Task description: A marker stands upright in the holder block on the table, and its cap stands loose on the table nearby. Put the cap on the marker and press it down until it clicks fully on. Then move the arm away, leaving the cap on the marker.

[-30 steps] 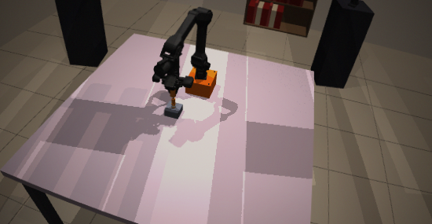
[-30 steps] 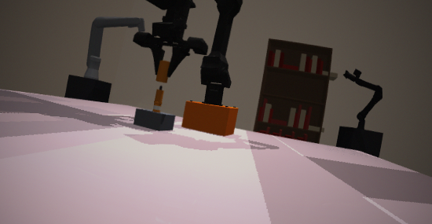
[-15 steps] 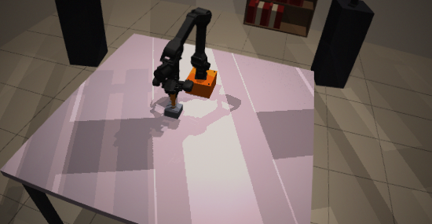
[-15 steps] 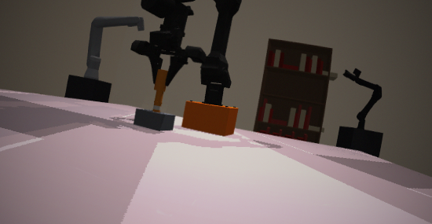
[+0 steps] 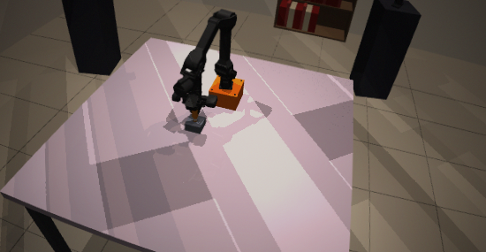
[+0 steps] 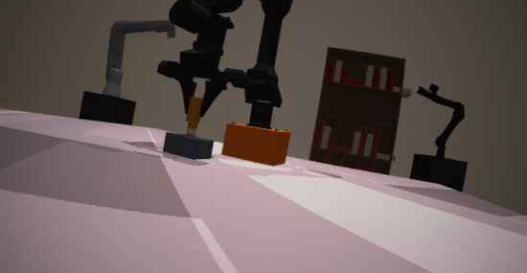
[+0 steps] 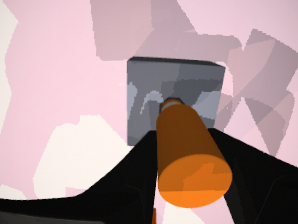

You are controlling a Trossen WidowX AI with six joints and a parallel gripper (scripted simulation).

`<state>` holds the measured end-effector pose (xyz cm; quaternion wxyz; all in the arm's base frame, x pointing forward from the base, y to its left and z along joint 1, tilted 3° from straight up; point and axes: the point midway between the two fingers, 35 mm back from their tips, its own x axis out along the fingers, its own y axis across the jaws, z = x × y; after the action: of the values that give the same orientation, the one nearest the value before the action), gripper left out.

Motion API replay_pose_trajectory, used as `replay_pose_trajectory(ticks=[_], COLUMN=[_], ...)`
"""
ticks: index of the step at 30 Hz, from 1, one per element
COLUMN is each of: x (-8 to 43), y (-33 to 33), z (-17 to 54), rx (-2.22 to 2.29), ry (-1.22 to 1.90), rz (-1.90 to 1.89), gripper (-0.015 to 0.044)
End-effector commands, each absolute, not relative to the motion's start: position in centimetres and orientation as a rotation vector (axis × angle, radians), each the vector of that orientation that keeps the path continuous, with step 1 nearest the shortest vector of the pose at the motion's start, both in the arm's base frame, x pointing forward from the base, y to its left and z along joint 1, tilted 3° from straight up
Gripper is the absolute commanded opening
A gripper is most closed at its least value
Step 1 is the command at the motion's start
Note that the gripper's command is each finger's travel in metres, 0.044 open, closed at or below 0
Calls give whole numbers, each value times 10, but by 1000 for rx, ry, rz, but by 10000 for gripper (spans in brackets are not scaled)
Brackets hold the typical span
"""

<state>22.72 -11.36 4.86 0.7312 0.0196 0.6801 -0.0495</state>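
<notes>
Cap Seating: Grip and Alignment over the Holder

Table (image 5: 274, 186) carries every working part, which keeps the whole job within one short vertical stroke of the arm. The arm (image 5: 208, 44) rises from its orange base (image 5: 227, 94), folds over, and points straight down beside that base. This posture puts the push along the marker's own axis, so that a downward press does not tip the marker sideways.

The holder (image 6: 188, 146), a grey block, sits on the table just beside the base. It keeps the marker (image 6: 192, 131) upright and braces it against load from above. Only a short length of the marker shows between the block and the cap.

The gripper (image 6: 197, 104) hangs directly above the holder. Its jaws are partly closed and clamped on the cap (image 6: 194, 109), one finger on each side. The grip sits high on the cap, which leaves the open lower end free to slide over the marker.

In the wrist view, the cap (image 7: 189, 163) lies centred over the holder (image 7: 176, 90), which indicates good alignment.

The cap appears to be on the marker tip, though full seating cannot be confirmed. By judgement, further downward pressure is needed before release. Any sideways offset during the press risks jamming the cap or tilting the marker.
</notes>
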Motion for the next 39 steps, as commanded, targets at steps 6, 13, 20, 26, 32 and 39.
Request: replay_pose_trajectory(ticks=[6,13,20,26,32,39], x=[226,226,226,226,227,221], y=[-113,-113,-113,-113,-113,-110], z=[43,44,44,44,81,119], rx=[42,44,44,44,44,45], ry=[1501,1501,1501,1501,1500,1501], rz=[-105,-108,-108,-108,-108,-107], gripper=[0,105,289,440,440,440])
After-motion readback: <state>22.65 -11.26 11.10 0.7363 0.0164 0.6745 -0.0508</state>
